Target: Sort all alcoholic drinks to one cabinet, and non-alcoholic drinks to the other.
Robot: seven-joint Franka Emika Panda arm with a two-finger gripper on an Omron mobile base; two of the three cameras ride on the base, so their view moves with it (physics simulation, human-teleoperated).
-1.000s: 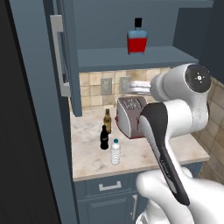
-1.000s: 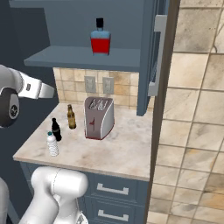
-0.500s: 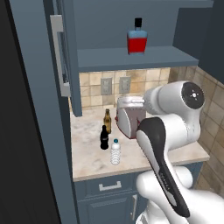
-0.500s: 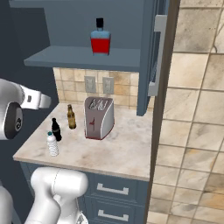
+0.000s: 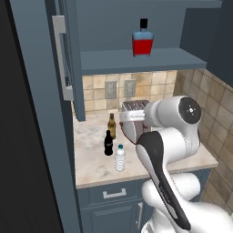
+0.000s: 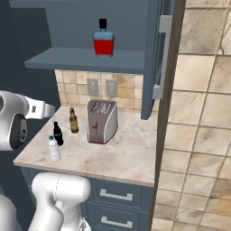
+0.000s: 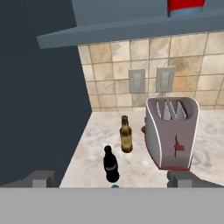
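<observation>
A marble counter [image 6: 131, 158] carries a beer bottle [image 7: 126, 134], cola bottle [image 7: 110, 164] and water bottle [image 5: 120, 158] near its left edge. The red bottle [image 5: 142, 40] stands on the cabinet shelf [image 5: 136, 60]. The hand [image 7: 113, 177] hangs spread wide, grasping nothing.

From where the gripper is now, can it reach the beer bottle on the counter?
Probably yes. The beer bottle stands free ahead of the open gripper, but the cola bottle stands close in front.

Silver toaster [image 6: 102, 121] upright on marble counter [image 6: 131, 155], below two wall outlets [image 6: 102, 87] on tiled backsplash; open cabinet door [image 5: 68, 59]; drawers, perhaps two, beneath.
</observation>
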